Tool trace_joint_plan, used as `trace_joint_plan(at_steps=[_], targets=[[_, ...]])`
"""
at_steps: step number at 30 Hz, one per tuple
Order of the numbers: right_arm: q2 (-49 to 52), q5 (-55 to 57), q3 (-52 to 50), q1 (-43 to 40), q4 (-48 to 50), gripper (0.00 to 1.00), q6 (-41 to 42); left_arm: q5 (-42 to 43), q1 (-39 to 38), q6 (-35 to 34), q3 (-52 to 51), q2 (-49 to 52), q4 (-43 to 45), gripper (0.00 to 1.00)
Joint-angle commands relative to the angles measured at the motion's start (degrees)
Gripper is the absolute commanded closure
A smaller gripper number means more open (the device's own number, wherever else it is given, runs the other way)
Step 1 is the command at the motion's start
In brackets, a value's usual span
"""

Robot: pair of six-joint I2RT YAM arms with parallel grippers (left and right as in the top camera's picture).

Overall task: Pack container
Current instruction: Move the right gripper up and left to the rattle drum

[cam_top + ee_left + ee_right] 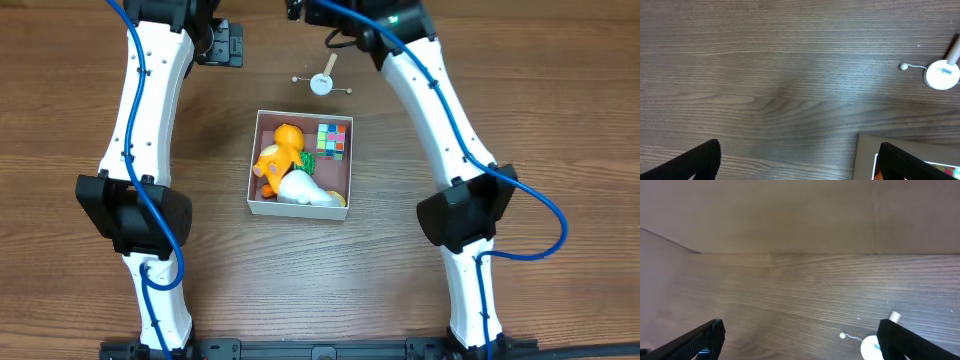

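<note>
White square container (290,209), upright, table (380,290) centre

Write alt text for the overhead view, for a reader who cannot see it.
A shallow square white-walled container sits on a wooden table, holding an orange toy, a white toy and a multicoloured cube. The left arm and right arm flank it, and a small white disc with thin rods lies beyond it.
</note>
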Motion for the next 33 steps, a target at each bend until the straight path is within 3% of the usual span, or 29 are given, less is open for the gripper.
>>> trace_joint_plan(at_steps=[1,2,3,4,5,6,7,8,16,18,24,33], targets=[[5.68,-1.36,1.01,-2.03,1.60,0.00,-2.21,-0.74,0.31,0.48,1.11,0.39,0.20,0.00],[6.16,-4.72,1.01,-2.43,2.29,0.00,-2.34,-0.74,0.31,0.48,1.11,0.39,0.22,0.00],[6.43,-6.71,1.01,-2.56,2.91,0.08,-2.32,-0.74,0.28,0.48,1.11,0.39,0.20,0.00],[6.43,-7.61,1.01,-2.54,3.28,0.22,-2.29,-0.74,0.31,0.48,1.11,0.39,0.20,0.00],[6.43,-8.00,1.01,-2.54,3.72,0.56,-2.27,-0.74,0.31,0.48,1.11,0.39,0.20,0.00],[6.43,-7.96,1.01,-2.38,3.96,0.75,-2.25,-0.74,0.31,0.48,1.11,0.39,0.20,0.00],[6.45,-7.89,0.94,-2.38,4.26,0.90,-2.23,-0.74,0.28,0.48,1.11,0.39,0.20,0.00],[6.51,-7.89,0.76,-2.38,4.92,0.96,-2.21,-0.74,0.31,0.48,1.11,0.39,0.22,0.00],[12.44,-11.54,0.70,-2.38,8.13,0.96,-1.84,-0.74,0.31,0.48,1.11,0.39,0.22,0.00],[14.03,-11.45,0.68,-2.51,7.80,0.91,-1.81,-0.74,0.31,0.48,1.11,0.39,0.22,0.00],[14.47,-1.18,0.68,-2.71,6.58,0.96,-1.86,-0.74,0.31,0.48,1.11,0.39,0.20,0.00],[14.49,-3.10,-4.20,-2.86,6.03,0.96,-1.81,-0.74,0.31,0.48,1.11,0.39,0.22,0.00]])
